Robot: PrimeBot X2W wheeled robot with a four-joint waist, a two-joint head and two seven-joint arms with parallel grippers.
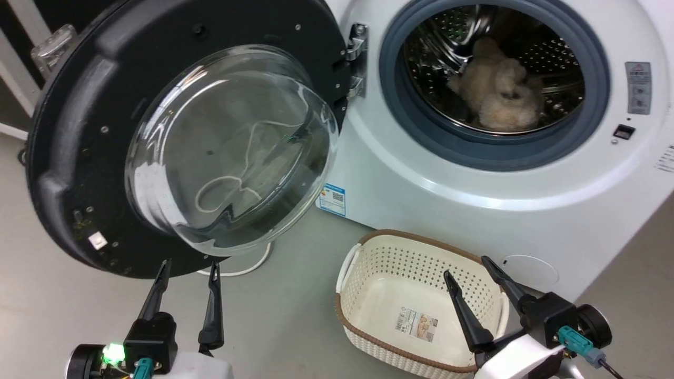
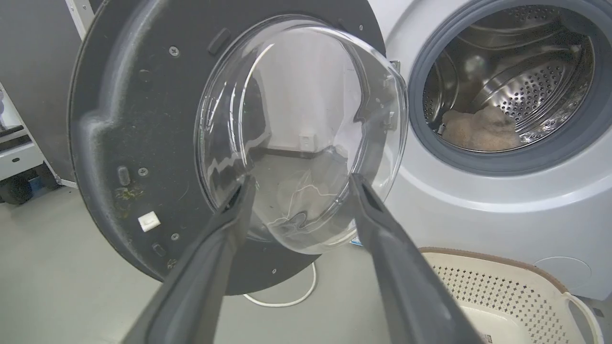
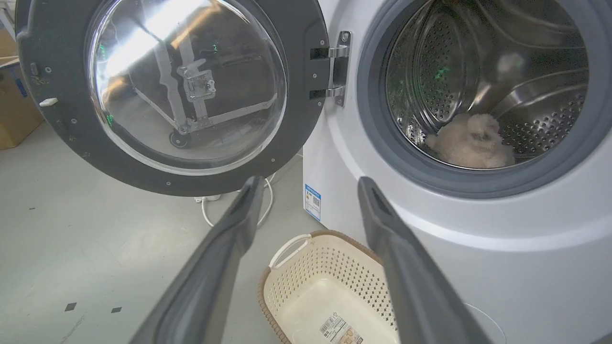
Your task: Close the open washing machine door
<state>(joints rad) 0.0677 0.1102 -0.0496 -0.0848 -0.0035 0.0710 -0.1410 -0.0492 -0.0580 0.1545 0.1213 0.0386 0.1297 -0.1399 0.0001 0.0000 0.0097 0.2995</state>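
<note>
Quick one from the remote seat, nearest stuff first. Left end effector (image 1: 190, 263) has its fingers spread wide with nothing between them, tips just under the lower rim of the washing machine door (image 1: 68, 131) and, as far as I can tell, not touching it. Right end effector (image 1: 465, 266) is spread and empty too, hanging over the cream basket (image 1: 368, 247), which sits on the floor (image 1: 52, 316) just in front of the washing machine (image 1: 474, 210). A white cable (image 1: 253, 268) loops on the floor under the door. The door is swung wide out to my left, glass bulge facing me, hanging off the hinge (image 1: 358, 58) beside the porthole. My take: since I'm looking at the inner face, pushing here only opens it more. I'd take the left arm round the free edge, the side away from the hinge, get a finger behind the black rim (not the glass) and sweep it along its arc toward the opening. More leverage out there, less slip. I'd also pull the right arm back out of the swing path and check the rim clears the basket. The fluffy thing (image 1: 497, 89) lies deep in the drum, off the grey seal, so nothing should jam. A firm last press should latch it.
</note>
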